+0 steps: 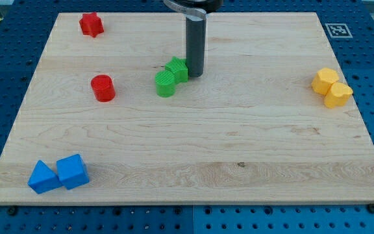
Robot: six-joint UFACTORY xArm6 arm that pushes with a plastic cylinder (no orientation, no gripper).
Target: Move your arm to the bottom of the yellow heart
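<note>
Two yellow blocks sit touching at the view's right edge of the board: one at upper left and one at lower right. I cannot tell which of them is the heart. My tip is near the top centre, touching the right side of a green star block. The tip is far to the left of the yellow blocks.
A green cylinder touches the green star at its lower left. A red cylinder and a red star lie at the left. Two blue blocks sit at the bottom left. The wooden board lies on a blue pegboard.
</note>
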